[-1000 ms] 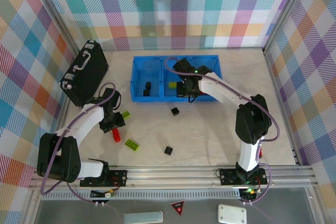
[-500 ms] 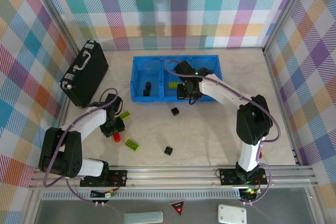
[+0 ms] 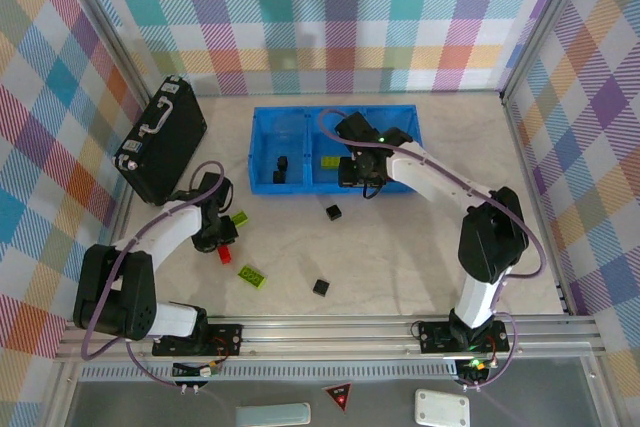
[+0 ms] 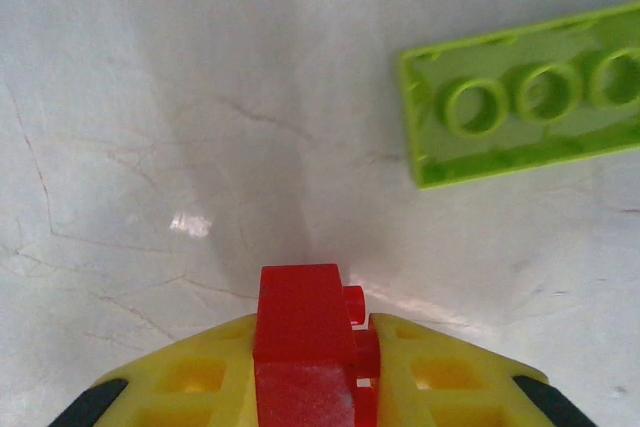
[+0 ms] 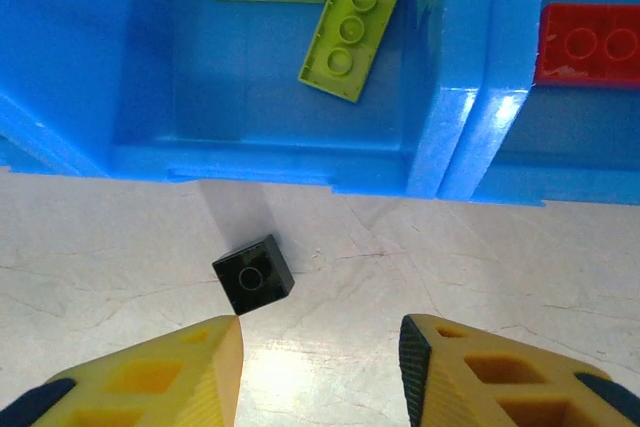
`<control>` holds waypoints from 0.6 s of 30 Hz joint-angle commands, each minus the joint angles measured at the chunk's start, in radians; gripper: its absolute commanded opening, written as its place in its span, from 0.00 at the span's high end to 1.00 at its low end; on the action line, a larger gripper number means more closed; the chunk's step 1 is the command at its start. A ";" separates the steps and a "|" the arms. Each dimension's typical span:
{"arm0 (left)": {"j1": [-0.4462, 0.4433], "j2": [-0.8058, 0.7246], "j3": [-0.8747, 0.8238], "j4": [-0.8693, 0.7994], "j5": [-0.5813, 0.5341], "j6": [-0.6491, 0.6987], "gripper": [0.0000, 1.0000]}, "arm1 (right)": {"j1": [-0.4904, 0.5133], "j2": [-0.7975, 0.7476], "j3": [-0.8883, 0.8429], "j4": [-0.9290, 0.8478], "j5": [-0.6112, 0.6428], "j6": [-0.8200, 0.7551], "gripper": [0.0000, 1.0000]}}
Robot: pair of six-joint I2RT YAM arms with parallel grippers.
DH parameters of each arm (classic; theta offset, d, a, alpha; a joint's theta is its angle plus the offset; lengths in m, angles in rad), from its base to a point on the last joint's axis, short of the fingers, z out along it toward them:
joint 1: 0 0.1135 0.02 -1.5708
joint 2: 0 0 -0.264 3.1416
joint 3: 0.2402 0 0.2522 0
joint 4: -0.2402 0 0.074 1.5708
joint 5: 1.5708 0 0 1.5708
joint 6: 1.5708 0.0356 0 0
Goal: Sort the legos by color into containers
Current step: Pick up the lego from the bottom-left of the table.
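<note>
1. Over the last second the left claw [image 4: 310,372] has drawn its jaws together and now clamps a red brick [image 4: 300,312] low at the desk [image 4: 150,97], near a lime brick [image 4: 520,107]. Whether the red brick has left the surface cannot be told.
2. The right claw [image 5: 320,357] has stayed with its jaws apart and empty, just before the blue tray [image 5: 470,97], with a black cube [image 5: 253,274] on the desk ahead of it.
3. The grip looks secured, so the likely next step is to shift the red brick a short way across the desk and set it down next to a lime brick.
4. Two lime bricks and two black cubes are still loose, so the sorting is unfinished.
</note>
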 commanded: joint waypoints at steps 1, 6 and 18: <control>0.001 -0.055 0.062 -0.024 0.018 0.036 0.75 | 0.001 -0.051 -0.017 -0.025 -0.033 0.005 0.53; 0.000 -0.114 0.128 -0.012 0.084 0.067 0.75 | 0.001 -0.100 -0.053 -0.006 -0.114 -0.029 0.53; -0.001 -0.159 0.223 0.099 0.272 0.059 0.76 | 0.003 -0.232 -0.137 0.069 -0.283 -0.047 0.52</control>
